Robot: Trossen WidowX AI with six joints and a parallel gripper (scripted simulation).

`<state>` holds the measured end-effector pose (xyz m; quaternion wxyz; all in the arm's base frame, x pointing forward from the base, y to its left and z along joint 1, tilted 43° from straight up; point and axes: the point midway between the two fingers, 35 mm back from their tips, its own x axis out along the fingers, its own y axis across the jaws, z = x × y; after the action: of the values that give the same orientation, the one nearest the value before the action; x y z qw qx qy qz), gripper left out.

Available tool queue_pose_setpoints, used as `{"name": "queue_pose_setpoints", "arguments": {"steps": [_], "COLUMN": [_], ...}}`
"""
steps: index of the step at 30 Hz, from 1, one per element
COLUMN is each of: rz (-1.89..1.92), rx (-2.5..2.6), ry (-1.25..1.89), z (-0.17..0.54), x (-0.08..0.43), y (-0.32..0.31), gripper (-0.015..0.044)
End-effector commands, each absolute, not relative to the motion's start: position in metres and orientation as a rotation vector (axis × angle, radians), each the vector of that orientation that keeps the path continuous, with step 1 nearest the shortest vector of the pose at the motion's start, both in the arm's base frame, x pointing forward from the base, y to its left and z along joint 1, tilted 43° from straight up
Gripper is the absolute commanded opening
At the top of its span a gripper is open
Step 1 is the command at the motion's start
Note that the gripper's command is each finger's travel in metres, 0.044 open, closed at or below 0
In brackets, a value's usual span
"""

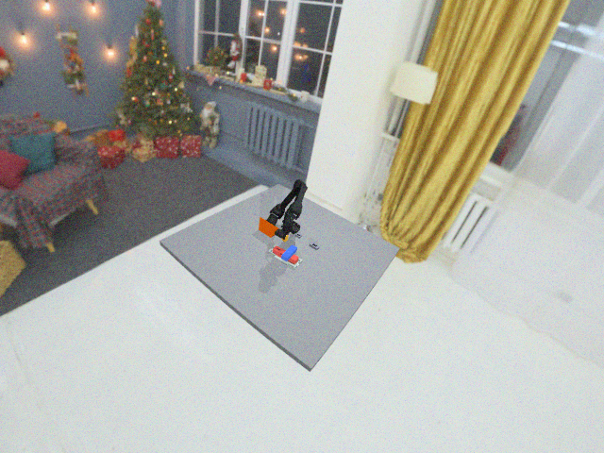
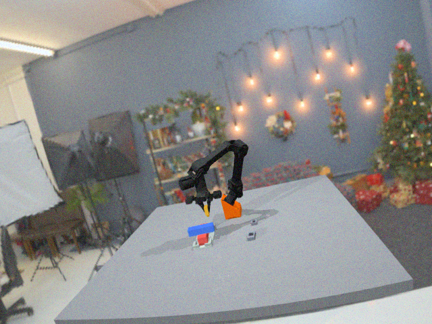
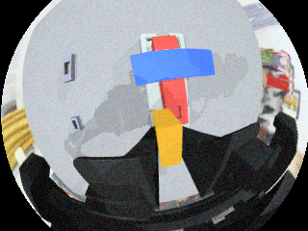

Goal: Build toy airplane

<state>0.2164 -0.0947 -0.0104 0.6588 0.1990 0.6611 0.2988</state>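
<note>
The red fuselage (image 1: 278,252) (image 2: 202,239) (image 3: 174,98) lies in the pale cradle (image 1: 296,265) (image 3: 154,98). The blue wing (image 1: 290,252) (image 2: 200,229) (image 3: 172,66) lies crosswise on top of the fuselage. My gripper (image 2: 206,206) (image 3: 163,128) is shut on the yellow tail fin (image 1: 286,238) (image 2: 207,210) (image 3: 169,140) and holds it in the air above the tail end of the fuselage. A small dark socket outline (image 3: 178,112) shows on the fuselage near that end, just beyond the fin in the wrist view. The fin's tab is not clearly visible.
Two small grey holders, one larger (image 1: 313,245) (image 2: 251,235) (image 3: 69,67) and one smaller (image 1: 297,236) (image 2: 254,221) (image 3: 77,123), stand on the grey table (image 1: 311,311) (image 2: 264,272) to one side of the cradle. The arm's orange base (image 1: 267,227) (image 2: 231,209) stands behind the cradle.
</note>
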Motion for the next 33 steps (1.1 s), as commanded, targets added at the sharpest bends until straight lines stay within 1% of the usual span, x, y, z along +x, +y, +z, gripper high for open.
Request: {"name": "queue_pose_setpoints", "arguments": {"steps": [1, 13, 15, 16, 33], "rz": [0.693, 0.729, 0.729, 0.729, 0.729], "rx": [0.439, 0.412, 0.412, 0.412, 0.412], "ry": [1.494, 1.462, 1.462, 1.462, 1.462], "z": [-0.023, -0.054, -0.053, -0.053, -0.054], "x": [0.214, 0.209, 0.209, 0.209, 0.209], "y": [-0.101, -0.116, -0.117, -0.117, -0.116], "gripper": [0.0000, 0.0000, 0.0053, 0.0065, 0.0065]}}
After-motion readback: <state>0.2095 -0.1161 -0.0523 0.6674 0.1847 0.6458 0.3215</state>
